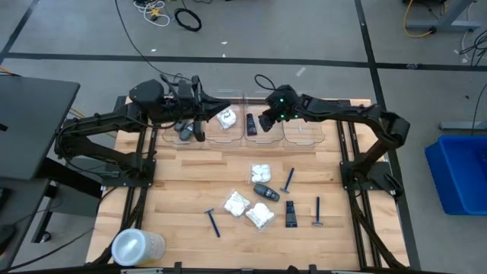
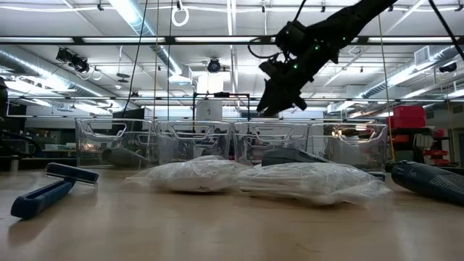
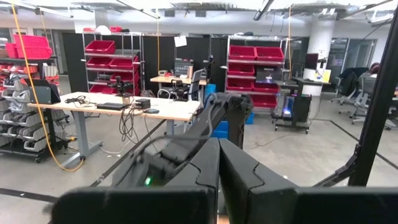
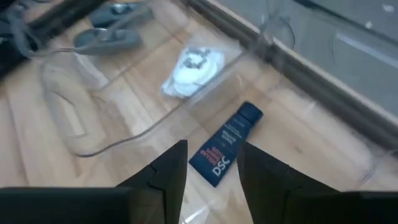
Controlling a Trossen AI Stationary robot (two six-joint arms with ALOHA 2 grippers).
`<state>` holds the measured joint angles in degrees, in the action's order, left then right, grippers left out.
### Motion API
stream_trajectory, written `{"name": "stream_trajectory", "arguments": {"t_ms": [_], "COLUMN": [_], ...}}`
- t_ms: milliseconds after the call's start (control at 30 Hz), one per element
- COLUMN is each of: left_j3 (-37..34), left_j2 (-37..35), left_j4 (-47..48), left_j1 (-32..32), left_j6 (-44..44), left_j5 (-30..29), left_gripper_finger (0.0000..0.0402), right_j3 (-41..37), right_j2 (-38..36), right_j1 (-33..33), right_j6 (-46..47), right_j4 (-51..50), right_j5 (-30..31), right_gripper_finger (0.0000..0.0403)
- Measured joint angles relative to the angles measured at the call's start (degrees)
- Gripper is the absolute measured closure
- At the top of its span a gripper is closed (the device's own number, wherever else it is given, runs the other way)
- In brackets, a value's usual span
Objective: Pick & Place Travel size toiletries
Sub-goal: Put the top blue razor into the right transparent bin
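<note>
Now the black tube [image 4: 226, 146] lies flat on the floor of a clear bin [image 1: 261, 135] at the far edge of the table [image 1: 183, 179], just below my right gripper [image 1: 268, 122]. My right fingers [image 4: 166, 171] stand apart w/ nothing between them; the tube shows in the gap, lower down, not touched. In the next bin to the left lies a white packet [image 1: 225, 118], and in the bin after that 2 grey oval cases [image 1: 183, 129].

My left gripper [image 1: 199, 131] hangs over the area of those cases, near the bin row. Its fingers [image 3: 242, 174] are pressed together and I see nothing between them.

The other toiletries are on the wood, nearer the front. A white packet [image 1: 261, 171] lies about mid-table, w/ a grey case [image 1: 265, 192] just in front of it. Two more packets [image 1: 236, 203] [image 1: 259, 216] lie side by side, almost touching. A 2nd black tube [image 1: 291, 213] lies to the right of them. Three blue razors are spread around: one [image 1: 212, 221] to the left of the packets, one [image 1: 288, 180] right of the mid packet, one [image 1: 318, 211] at the far right.

A round translucent container [image 1: 138, 246] stands at the front left corner, well apart from the rest.
</note>
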<state>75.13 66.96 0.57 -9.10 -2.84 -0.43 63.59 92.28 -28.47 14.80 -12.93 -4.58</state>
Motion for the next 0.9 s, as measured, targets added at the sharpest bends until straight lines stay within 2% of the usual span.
{"name": "stream_trajectory", "arguments": {"t_ms": [200, 400, 633, 900], "left_j3": [0.0, 0.0, 0.0, 0.0], "left_j2": [0.0, 0.0, 0.0, 0.0], "left_j4": [0.4, 1.5, 1.5, 1.8], "left_j1": [0.0, 0.0, 0.0, 0.0], "left_j6": [0.1, 0.2, 0.2, 1.0], "left_j5": [0.0, -0.2, -0.2, -0.5], "left_gripper_finger": [0.0397, 0.0387, 0.0397, 0.0384], "right_j3": [0.0, 0.0, 0.0, 0.0], "right_j2": [-3.2, -5.3, -5.4, -5.4], "right_j1": [2.1, 6.0, 10.9, 14.2], "right_j6": [-3.2, -8.6, -13.3, -15.5], "right_j4": [0.3, 0.0, -0.2, -1.6], "right_j5": [-0.1, -0.5, -0.6, -0.6], "right_gripper_finger": [0.0262, 0.0263, 0.0257, 0.0252]}}
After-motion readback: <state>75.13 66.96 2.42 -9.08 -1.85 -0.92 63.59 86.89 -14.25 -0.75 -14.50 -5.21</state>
